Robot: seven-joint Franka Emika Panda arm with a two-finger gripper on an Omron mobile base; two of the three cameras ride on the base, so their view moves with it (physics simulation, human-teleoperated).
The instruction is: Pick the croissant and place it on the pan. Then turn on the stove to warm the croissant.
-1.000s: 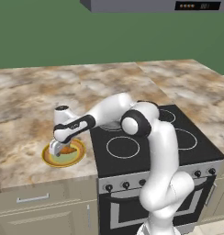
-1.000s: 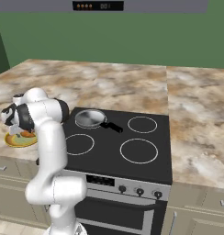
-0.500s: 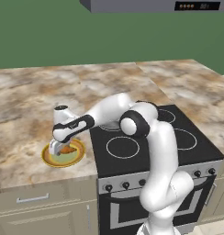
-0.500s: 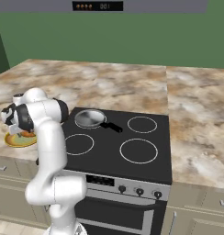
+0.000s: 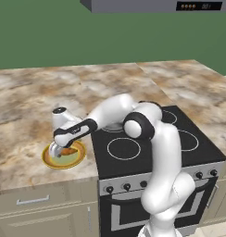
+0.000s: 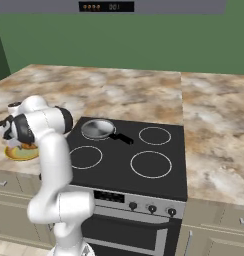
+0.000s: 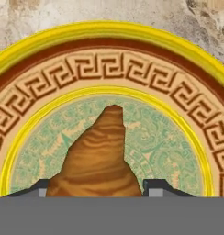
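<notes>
Two fingers of the gripper squeeze the croissant on the plate, left of the stove.

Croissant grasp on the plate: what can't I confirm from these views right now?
- Hand view: the croissant base and any contact with the fingertips are cut off by the bottom edge.
- Left base view: the end effector covers most of the croissant on the plate.
- Right base view: the arm hides most of the croissant.
</notes>
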